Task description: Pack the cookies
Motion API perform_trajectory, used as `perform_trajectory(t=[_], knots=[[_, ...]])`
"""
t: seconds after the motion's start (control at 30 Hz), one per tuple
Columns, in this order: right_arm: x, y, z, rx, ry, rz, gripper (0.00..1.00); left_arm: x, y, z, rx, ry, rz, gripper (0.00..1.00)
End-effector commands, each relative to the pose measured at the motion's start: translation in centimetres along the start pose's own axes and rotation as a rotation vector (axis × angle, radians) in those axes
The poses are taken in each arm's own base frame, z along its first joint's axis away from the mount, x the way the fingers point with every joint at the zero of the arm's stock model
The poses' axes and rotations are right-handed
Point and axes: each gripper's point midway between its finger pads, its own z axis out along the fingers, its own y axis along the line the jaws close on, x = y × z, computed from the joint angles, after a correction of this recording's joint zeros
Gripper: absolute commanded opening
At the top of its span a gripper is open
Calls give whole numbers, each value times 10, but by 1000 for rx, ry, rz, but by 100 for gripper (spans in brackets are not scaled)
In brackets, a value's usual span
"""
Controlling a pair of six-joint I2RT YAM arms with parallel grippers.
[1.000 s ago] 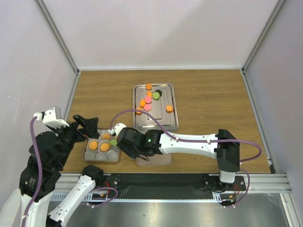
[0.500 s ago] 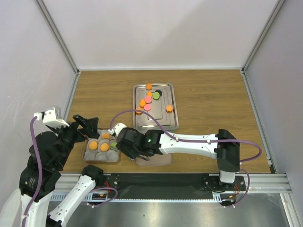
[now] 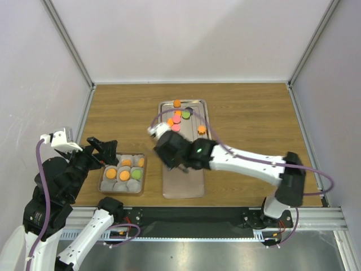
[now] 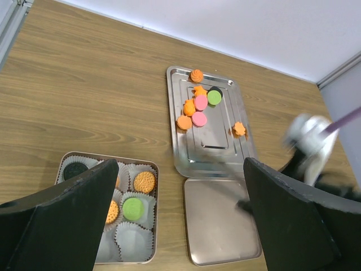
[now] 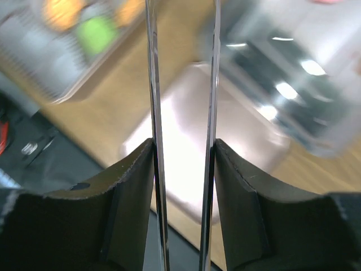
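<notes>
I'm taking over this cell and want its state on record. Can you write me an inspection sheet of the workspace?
Surface: wooden table, no spills seen.
Job's things: cookies lie loose at the far end of the steel tray; others, orange, green and black, sit in the box of paper cups; a flat lid lies beside the box.
Clutter: nothing seen.
Claws: left claw open, empty, near the box; right claw open, empty, view blurred.
Cables: left cable purple, runs down its arm; right cable purple, loops above the tray.
Surroundings: white walls on three sides.
</notes>
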Motion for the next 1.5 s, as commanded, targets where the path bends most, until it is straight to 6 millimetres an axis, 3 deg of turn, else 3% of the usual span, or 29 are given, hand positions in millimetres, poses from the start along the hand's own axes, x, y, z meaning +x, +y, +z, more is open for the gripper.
perform_trajectory(t=[0.0,0.03,0.1,0.13,0.2,0.33,0.47,0.9,1.47], knots=[[-20,-76,-29,140,-93,134,49,-13,-9,-5,43,-34,11,100],[-6,-88,-26,165,-66,148,49,-13,-10,-4,45,-30,14,99],[-2,-119,-33,209,-82,211,50,-13,-10,-3,47,-31,16,100],[12,-129,-29,230,-53,224,49,-12,-11,-2,50,-30,16,100],[22,-153,-30,269,-43,280,49,-12,-12,0,55,-27,18,100],[44,-183,-25,294,-15,353,49,-9,-14,3,63,-22,19,100],[53,-197,-21,318,-1,384,49,-7,-14,5,66,-18,21,100],[70,-214,-1,352,61,410,49,-6,-9,5,48,-19,38,100],[70,-218,14,341,80,416,50,-4,-8,7,41,-15,50,100]])
